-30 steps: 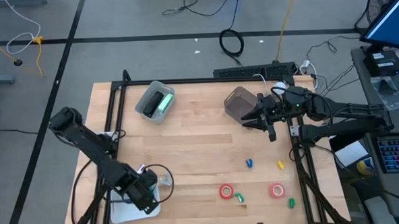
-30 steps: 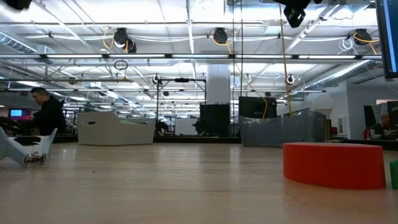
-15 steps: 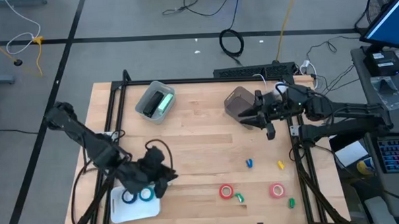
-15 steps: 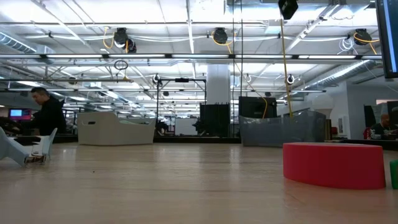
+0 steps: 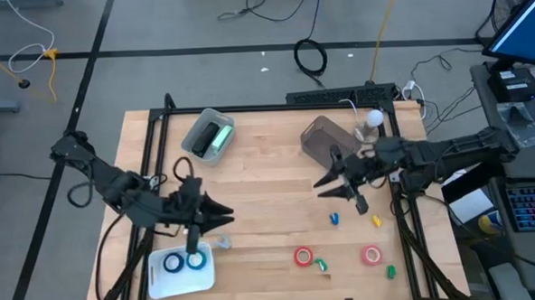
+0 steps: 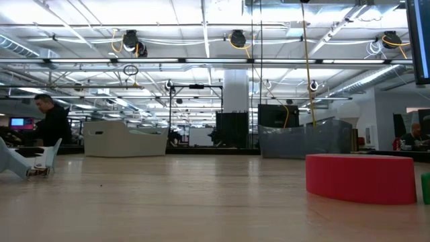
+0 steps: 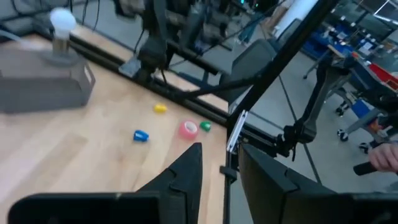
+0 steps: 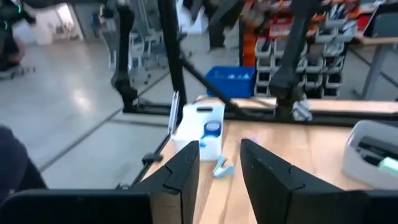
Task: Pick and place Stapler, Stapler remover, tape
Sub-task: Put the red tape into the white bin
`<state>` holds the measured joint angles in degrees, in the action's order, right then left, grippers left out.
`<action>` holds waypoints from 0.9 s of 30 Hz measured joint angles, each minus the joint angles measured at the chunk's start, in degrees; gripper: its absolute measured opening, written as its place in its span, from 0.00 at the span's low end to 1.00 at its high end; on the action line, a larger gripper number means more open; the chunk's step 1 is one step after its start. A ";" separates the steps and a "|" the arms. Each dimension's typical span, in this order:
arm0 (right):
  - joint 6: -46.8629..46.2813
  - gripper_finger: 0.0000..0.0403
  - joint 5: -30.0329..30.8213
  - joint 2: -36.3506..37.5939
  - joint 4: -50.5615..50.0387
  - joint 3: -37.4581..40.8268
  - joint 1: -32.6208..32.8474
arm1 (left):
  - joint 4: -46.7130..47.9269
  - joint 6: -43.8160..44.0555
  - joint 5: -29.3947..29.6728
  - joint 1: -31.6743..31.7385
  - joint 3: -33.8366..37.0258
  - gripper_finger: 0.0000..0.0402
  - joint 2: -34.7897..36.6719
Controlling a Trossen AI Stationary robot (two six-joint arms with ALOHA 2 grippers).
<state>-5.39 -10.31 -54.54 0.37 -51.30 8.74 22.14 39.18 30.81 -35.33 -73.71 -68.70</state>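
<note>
Both arms hang over the counter (image 5: 269, 191) with nothing in the jaws. On each wrist view I see the two dark fingers parted by a moderate gap, and only room and wood show through it. The left jaws are above the wood just beyond the white tray (image 5: 158, 283). The right jaws are near the grey bin (image 5: 319, 137).

Two blue tape rolls (image 5: 184, 260) lie flat in the tray. The two red tape rolls (image 5: 303, 255) (image 5: 371, 254) lie on the bare wood, well apart from the tray. The green stapler (image 5: 216, 138) sits in a light-grey bin (image 5: 193, 141). A small pale-blue piece (image 5: 224, 244) lies just beside the tray; I think it is the remover, but I cannot be sure.

My worry is the red rolls. They are low, smooth rings with a pale core, and on the slick wood the jaws may push one away and not catch it. A green bit (image 5: 320, 265) lies close to one roll and could be pinched together with it. The tray is thin and light-looking, so a jaw touching its rim may shift it.
</note>
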 joint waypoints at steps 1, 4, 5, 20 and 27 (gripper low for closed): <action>0.23 0.28 0.38 -1.08 -0.90 -0.65 1.13 | -0.01 -0.98 0.57 0.00 0.00 0.27 0.61; 0.75 0.28 1.56 -4.77 -4.68 -3.80 3.95 | 0.44 -3.54 1.31 -0.02 0.00 0.27 2.53; 0.75 0.28 1.56 -6.32 -6.63 -5.13 4.78 | 0.70 -4.08 1.35 -0.01 0.00 0.27 3.12; -1.37 0.28 1.30 -26.38 -32.70 -20.66 9.44 | 5.26 -8.02 1.32 -1.70 0.00 0.27 7.36; -4.25 0.28 -1.40 -31.09 -32.53 -22.54 9.74 | 7.41 -7.61 1.30 -3.56 0.00 0.27 7.36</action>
<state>-9.64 -11.71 -85.63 -32.16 -73.84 18.48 29.55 31.57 32.11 -38.89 -73.71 -61.34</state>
